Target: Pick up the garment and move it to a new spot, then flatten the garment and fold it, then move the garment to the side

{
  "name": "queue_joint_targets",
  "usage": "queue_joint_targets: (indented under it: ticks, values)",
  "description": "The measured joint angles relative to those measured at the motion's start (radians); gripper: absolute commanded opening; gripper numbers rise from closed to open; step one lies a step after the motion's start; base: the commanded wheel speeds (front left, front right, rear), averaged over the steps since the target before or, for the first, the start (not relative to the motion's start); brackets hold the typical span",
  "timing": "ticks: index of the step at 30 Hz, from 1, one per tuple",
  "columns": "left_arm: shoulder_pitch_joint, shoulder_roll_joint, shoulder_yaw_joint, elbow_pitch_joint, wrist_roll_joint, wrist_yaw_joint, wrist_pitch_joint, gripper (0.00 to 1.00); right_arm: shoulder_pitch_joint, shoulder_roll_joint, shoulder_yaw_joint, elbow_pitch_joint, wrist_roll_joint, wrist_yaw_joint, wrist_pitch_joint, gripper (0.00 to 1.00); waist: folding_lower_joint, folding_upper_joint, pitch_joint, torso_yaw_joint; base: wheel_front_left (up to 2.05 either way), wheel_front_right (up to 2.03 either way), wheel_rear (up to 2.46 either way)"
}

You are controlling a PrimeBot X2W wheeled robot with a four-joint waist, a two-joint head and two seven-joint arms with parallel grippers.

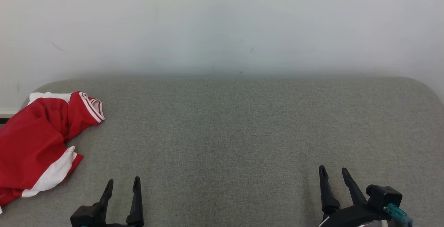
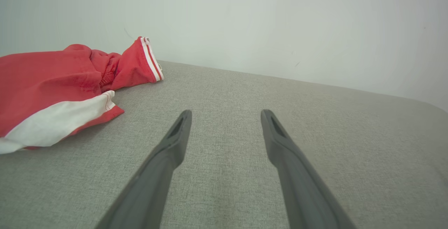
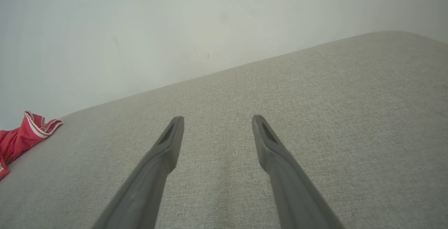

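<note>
The bench (image 1: 242, 133) is covered in grey woven fabric, flat and unwrinkled, with rounded corners at far left and far right. Lying directly on it is a red garment (image 1: 31, 147) with white bands and white-striped trim, crumpled in a loose heap at the left edge, part of it running past the left side of the head view. Its striped cuff points right, toward the bench's middle.
</note>
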Motion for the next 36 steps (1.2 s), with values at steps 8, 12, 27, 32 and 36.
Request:
queue_joint_targets:
  ticks: [8, 12, 27, 32, 36]
  values:
    - [0.002, -0.004, 0.012, -0.002, -0.017, -0.022, -0.020, 1.00, 0.000, 0.000, 0.013, -0.001, -0.022, 0.000, -0.006, 1.00, 0.0000, -0.0001, -0.001, 0.000, 0.00, 0.00, 0.00]
    - [0.002, -0.006, 0.008, 0.005, -0.012, -0.029, -0.029, 1.00, 0.000, 0.000, 0.020, -0.001, -0.036, 0.000, -0.006, 1.00, 0.0000, 0.0000, -0.001, 0.000, 0.00, 0.00, 0.00]
    - [0.001, -0.007, 0.010, 0.021, 0.024, -0.029, -0.043, 1.00, 0.002, 0.000, 0.028, -0.005, -0.065, 0.000, -0.001, 1.00, 0.0000, 0.0000, 0.001, -0.002, 0.00, 0.00, 0.00]
    - [0.001, -0.008, 0.010, 0.028, 0.026, -0.030, -0.043, 1.00, 0.002, 0.000, 0.028, -0.001, -0.065, 0.000, -0.001, 1.00, 0.0000, 0.0000, 0.000, -0.001, 0.00, 0.00, 0.00]
    - [0.000, -0.008, 0.005, 0.035, 0.026, -0.030, -0.043, 1.00, 0.003, 0.000, 0.027, 0.001, -0.065, 0.000, -0.001, 1.00, 0.0000, 0.0000, -0.001, 0.005, 0.00, 0.00, 0.00]
